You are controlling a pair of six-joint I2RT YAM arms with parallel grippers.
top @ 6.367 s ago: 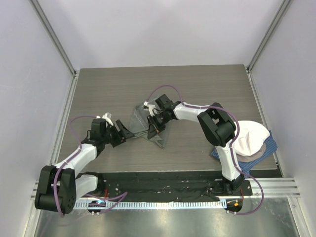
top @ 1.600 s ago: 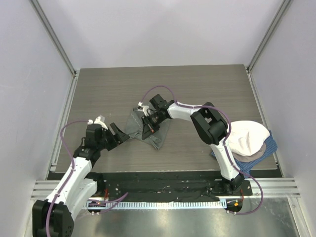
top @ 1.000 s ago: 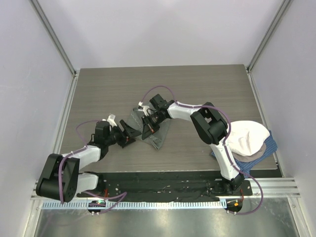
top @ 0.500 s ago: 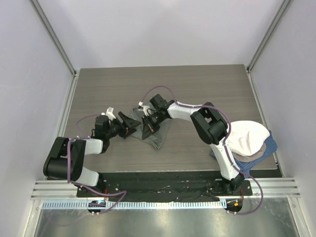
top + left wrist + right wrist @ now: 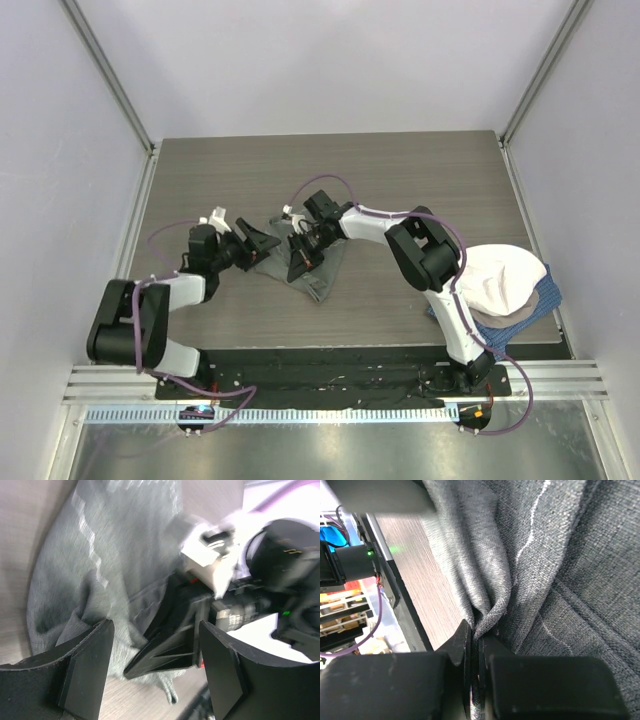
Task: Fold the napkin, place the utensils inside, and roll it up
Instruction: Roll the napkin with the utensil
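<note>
Left hand (image 5: 264,242) (jaws spread, empty) has reached the napkin (image 5: 322,276); right hand (image 5: 299,262) pinches it.

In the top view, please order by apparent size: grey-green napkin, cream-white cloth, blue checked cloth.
Largest, unranked: grey-green napkin and cream-white cloth look alike, both partly hidden.
Smallest: blue checked cloth, only its edges show.

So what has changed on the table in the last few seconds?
The left end effector, open, moved farther out and rightward, up to the napkin's left edge, without gripping it. The right end effector stayed shut on a napkin fold. The cream-white cloth and blue checked cloth did not move.
</note>
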